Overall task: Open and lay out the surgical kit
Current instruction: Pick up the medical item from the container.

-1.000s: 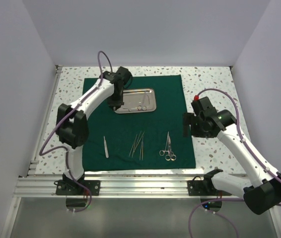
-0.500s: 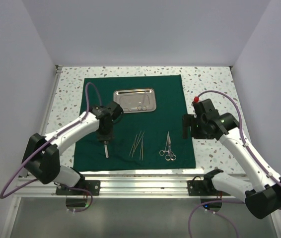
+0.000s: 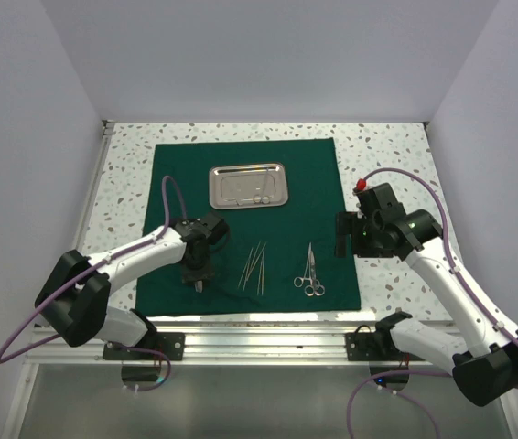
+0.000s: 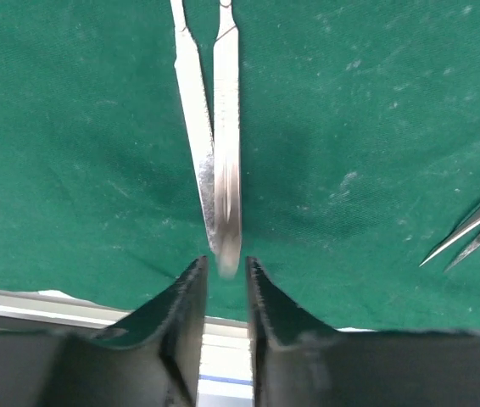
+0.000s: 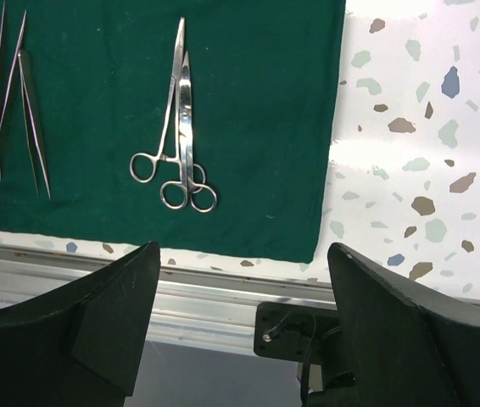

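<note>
The dark green cloth (image 3: 286, 165) lies spread flat on the table. The steel tray (image 3: 248, 185) sits at its far middle with a small instrument in it. Thin tweezers (image 3: 254, 267) and ring-handled scissors (image 3: 309, 272) lie near the front. My left gripper (image 3: 195, 274) is low over two scalpel handles. Its jaws stand a narrow gap apart on either side of one scalpel handle's near end (image 4: 226, 261), which lies on the cloth. My right gripper (image 3: 341, 233) hovers wide open and empty (image 5: 240, 288) by the cloth's right edge, near the scissors (image 5: 176, 136).
A speckled white tabletop (image 3: 387, 146) surrounds the cloth. An aluminium rail (image 3: 241, 343) runs along the near edge, just past the cloth's front hem. White walls close in the left, right and back. Purple cables loop off both arms.
My left arm has swung from the steel tray down to the scalpel handles at the cloth's front left. The right arm has barely moved.
</note>
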Available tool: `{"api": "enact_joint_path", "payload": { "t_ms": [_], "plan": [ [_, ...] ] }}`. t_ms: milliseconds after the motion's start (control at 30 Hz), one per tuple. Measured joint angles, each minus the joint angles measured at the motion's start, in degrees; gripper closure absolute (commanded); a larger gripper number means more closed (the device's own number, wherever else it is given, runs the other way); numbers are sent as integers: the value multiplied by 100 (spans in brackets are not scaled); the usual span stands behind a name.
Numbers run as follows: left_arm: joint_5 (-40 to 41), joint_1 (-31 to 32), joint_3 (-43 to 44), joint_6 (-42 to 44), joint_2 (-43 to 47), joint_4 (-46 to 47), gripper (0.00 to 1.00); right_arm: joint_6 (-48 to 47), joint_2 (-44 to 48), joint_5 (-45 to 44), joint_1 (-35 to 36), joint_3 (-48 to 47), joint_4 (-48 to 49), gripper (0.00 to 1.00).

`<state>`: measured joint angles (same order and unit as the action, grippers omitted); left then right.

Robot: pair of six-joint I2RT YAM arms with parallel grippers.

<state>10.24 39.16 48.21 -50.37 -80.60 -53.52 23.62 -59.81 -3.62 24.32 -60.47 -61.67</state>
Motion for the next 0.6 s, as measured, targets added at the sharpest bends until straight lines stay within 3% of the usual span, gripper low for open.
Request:
{"api": "enact_joint_path", "payload": {
  "t_ms": [167, 367, 600],
  "plan": [
    [42, 0, 323, -4, -24, -149, 54, -9, 28, -7, 0, 7, 0, 16],
    [382, -9, 2208, 223, -706, -470, 53, -7, 33, -33, 0, 9, 2, 16],
    [710, -374, 4402, 857, -2559, -459, 59, 26, 59, -155, 0, 9, -4, 16]
  ]
}}
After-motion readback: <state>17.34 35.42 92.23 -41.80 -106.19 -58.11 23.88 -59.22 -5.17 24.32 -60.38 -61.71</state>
